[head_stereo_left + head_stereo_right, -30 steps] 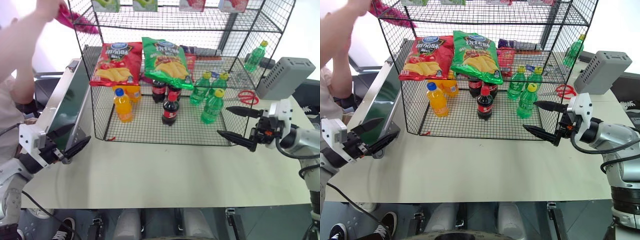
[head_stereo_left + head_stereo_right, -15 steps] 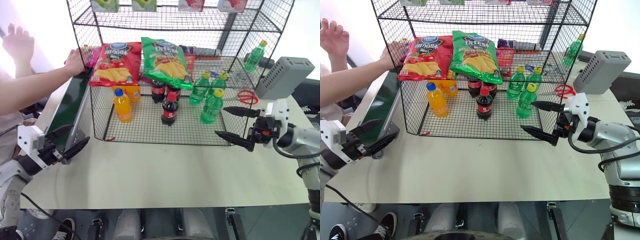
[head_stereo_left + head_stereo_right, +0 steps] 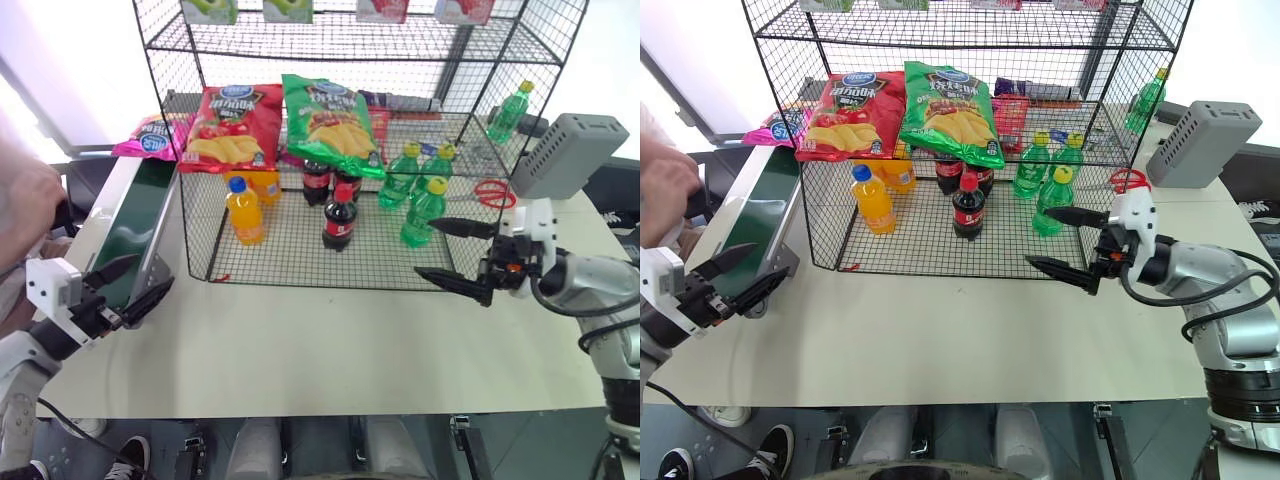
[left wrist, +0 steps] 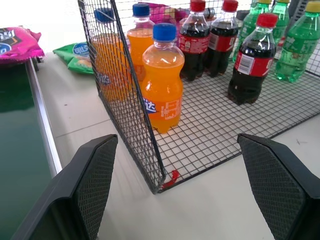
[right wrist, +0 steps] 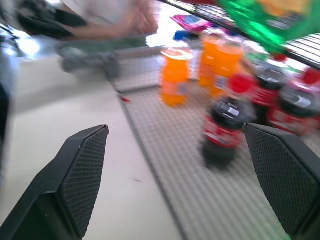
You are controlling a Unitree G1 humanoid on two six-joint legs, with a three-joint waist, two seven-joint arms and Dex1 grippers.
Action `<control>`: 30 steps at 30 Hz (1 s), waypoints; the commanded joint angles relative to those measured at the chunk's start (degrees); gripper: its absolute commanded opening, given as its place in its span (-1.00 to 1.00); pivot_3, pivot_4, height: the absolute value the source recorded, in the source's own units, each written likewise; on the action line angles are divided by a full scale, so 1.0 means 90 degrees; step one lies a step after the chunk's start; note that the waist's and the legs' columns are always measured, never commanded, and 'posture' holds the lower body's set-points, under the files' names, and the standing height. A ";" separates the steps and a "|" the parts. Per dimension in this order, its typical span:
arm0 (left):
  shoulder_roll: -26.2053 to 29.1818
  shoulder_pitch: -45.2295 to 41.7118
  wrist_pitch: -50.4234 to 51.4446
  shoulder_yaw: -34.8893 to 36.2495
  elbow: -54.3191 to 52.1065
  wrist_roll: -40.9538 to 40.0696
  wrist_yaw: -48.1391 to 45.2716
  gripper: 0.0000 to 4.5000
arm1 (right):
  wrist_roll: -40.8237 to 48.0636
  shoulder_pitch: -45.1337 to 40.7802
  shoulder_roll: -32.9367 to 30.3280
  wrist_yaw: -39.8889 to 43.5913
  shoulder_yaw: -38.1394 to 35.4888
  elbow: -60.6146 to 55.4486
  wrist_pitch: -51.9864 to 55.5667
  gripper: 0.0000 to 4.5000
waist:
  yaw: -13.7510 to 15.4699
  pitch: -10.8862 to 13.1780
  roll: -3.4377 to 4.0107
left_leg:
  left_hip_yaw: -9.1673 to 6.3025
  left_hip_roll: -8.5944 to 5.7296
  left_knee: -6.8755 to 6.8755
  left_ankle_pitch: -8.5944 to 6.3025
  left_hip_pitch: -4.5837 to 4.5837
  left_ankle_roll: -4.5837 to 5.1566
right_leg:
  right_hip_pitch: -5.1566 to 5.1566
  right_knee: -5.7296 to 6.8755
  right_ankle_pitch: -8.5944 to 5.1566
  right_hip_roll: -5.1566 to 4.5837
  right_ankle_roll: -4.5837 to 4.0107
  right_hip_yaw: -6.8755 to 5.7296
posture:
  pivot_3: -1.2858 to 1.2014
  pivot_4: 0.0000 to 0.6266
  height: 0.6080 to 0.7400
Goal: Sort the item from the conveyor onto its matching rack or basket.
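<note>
Pink bag (image 3: pixel 150 137) upper left on belt (image 3: pixel 132 222), rack (image 3: pixel 350 150) centre, left claw (image 3: pixel 135 287) released, right claw (image 3: pixel 447 252) released.

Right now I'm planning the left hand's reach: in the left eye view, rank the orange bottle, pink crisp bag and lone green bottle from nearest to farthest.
From the left hand:
1. Orange bottle, rack's lowest tier, front left.
2. Pink crisp bag, conveyor's far end.
3. Lone green bottle, far right, behind the rack.
</note>
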 commanded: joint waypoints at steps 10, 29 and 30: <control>-0.0396 0.1500 -0.1892 0.1172 -0.0833 0.1568 0.0439 0.81 | 0.0202 -0.1003 0.0757 0.0191 0.1104 -0.0015 0.0468 0.98 | -0.0001 -0.0001 -0.0001 | 0.0000 -0.0002 -0.0006 -0.0002 -0.0007 -0.0004 | -0.0008 -0.0013 -0.0003 -0.0019 -0.0011 -0.0002 | 0.03 -0.52 1.00; 0.0329 0.2686 -0.7451 0.2025 0.2689 0.5981 0.2796 0.81 | -0.1056 -0.1161 0.1395 0.0523 0.2066 0.0466 -0.0597 0.98 | -0.0023 -0.0005 -0.0001 | 0.0038 -0.0005 -0.0090 -0.0007 -0.0020 0.0002 | -0.0038 -0.0095 0.0018 -0.0075 -0.0042 -0.0065 | 0.03 -0.52 1.00; 0.0402 0.2606 -0.7507 0.1934 0.2850 0.6073 0.2925 0.81 | -0.1081 -0.1102 0.1386 0.0569 0.2110 0.0418 -0.0639 0.98 | -0.0025 -0.0005 -0.0002 | 0.0039 -0.0005 -0.0092 -0.0008 -0.0020 0.0002 | -0.0039 -0.0095 0.0019 -0.0082 -0.0042 -0.0077 | 0.03 -0.52 1.00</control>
